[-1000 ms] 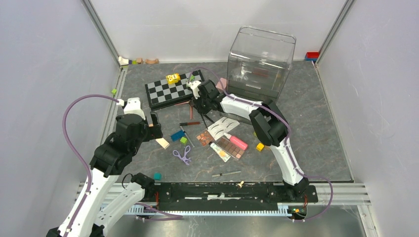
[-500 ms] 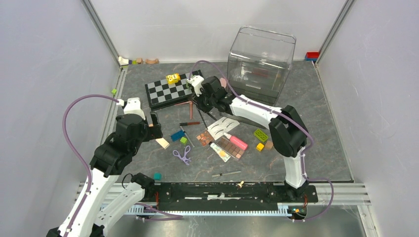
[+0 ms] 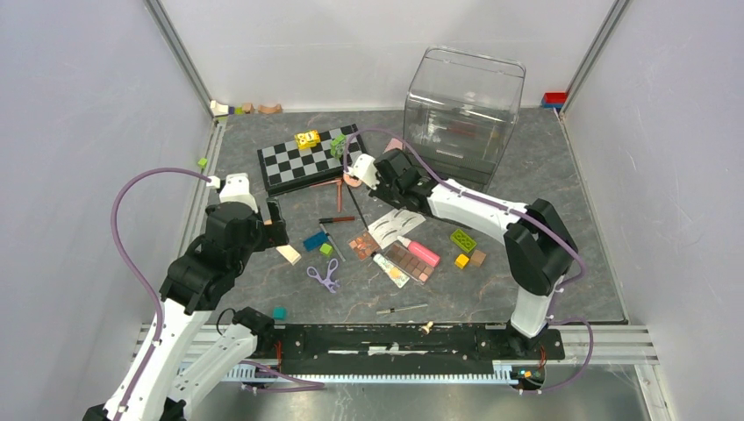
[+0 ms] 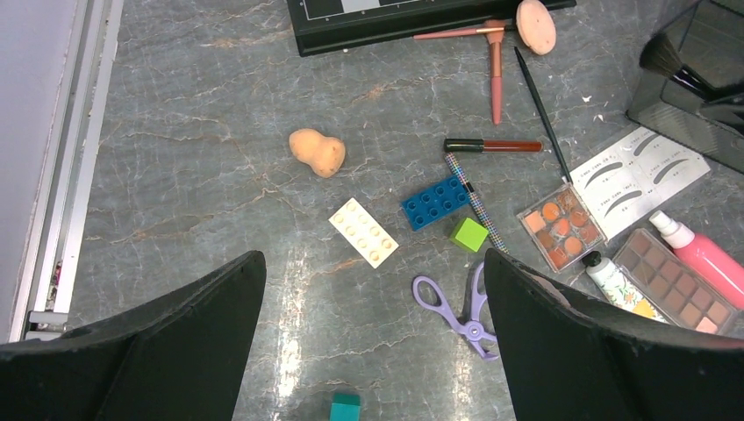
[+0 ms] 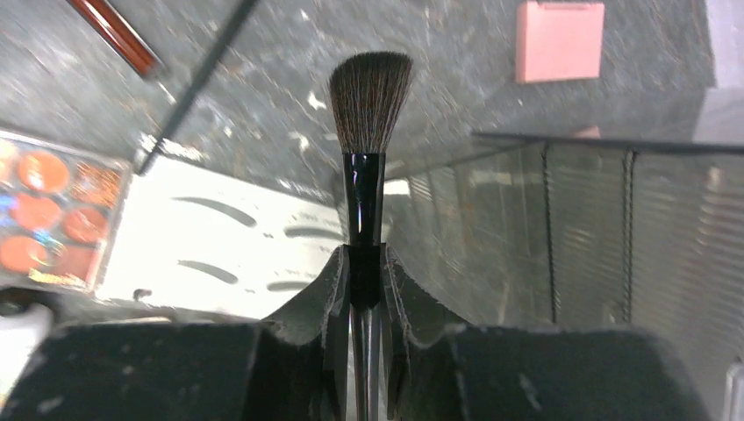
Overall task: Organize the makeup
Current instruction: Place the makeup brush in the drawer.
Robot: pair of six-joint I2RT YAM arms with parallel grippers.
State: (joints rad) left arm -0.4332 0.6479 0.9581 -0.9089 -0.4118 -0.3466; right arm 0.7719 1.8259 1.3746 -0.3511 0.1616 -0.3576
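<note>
1. Right hand (image 5: 365, 263): fingers pressed together on the black handle of a brush (image 5: 368, 96), pinching it just below the dark bristles, which project past the fingertips. In the top view, this hand sits at 12 o'clock of the card (image 3: 395, 224). The chessboard (image 3: 307, 158) is at the hand's 9 o'clock and the clear bin (image 3: 461, 105) at its 2 o'clock. The bin wall is just beside the bristles, at their 3 o'clock in the wrist view.

2. Left hand (image 4: 373, 259): fingers spread wide, holding nothing, over the 9 o'clock side of the counter (image 3: 561, 219).

3. Other makeup, lying on the counter near its centre:
- Palette (image 3: 410, 261): at 6 o'clock of the card.
- Pink tube (image 3: 421, 252): along the palette's 1 o'clock edge.
- Cream tube (image 3: 390, 269): just beside the palette, at its 9 o'clock.
- Curler (image 3: 325, 276): near the cream tube, at its 9 o'clock.
- Sponge (image 4: 318, 151): well apart from the group, on its 9 o'clock side.
</note>
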